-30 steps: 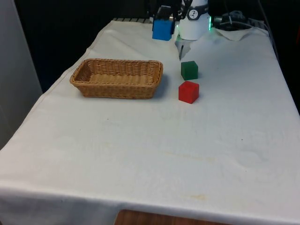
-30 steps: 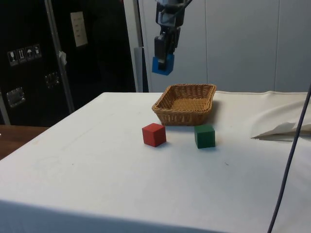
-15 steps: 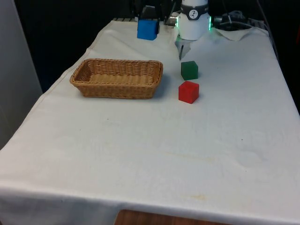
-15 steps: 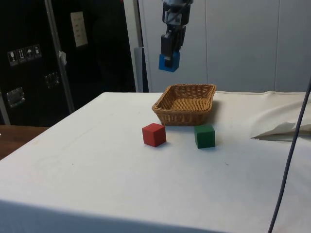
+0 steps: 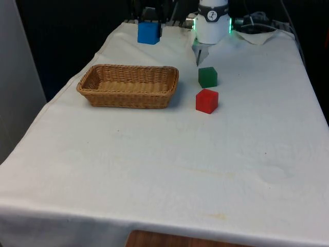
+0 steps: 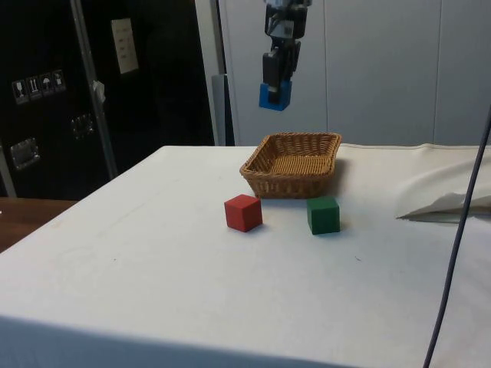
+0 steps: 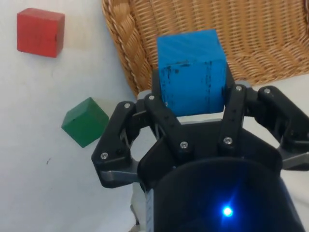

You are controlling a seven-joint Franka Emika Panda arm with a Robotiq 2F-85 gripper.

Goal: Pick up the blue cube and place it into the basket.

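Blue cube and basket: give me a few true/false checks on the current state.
1. The gripper is shut on the blue cube. True.
2. The blue cube already lies inside the basket. False: it is held in the air, well above the table, and the basket holds nothing.
3. The red cube and the green cube both sit on the cloth outside the basket. True.
4. The green cube is stacked on the red cube. False: they stand apart, each on the cloth.
5. In the front view the two loose cubes are on the basket's left. False: they are on its right.
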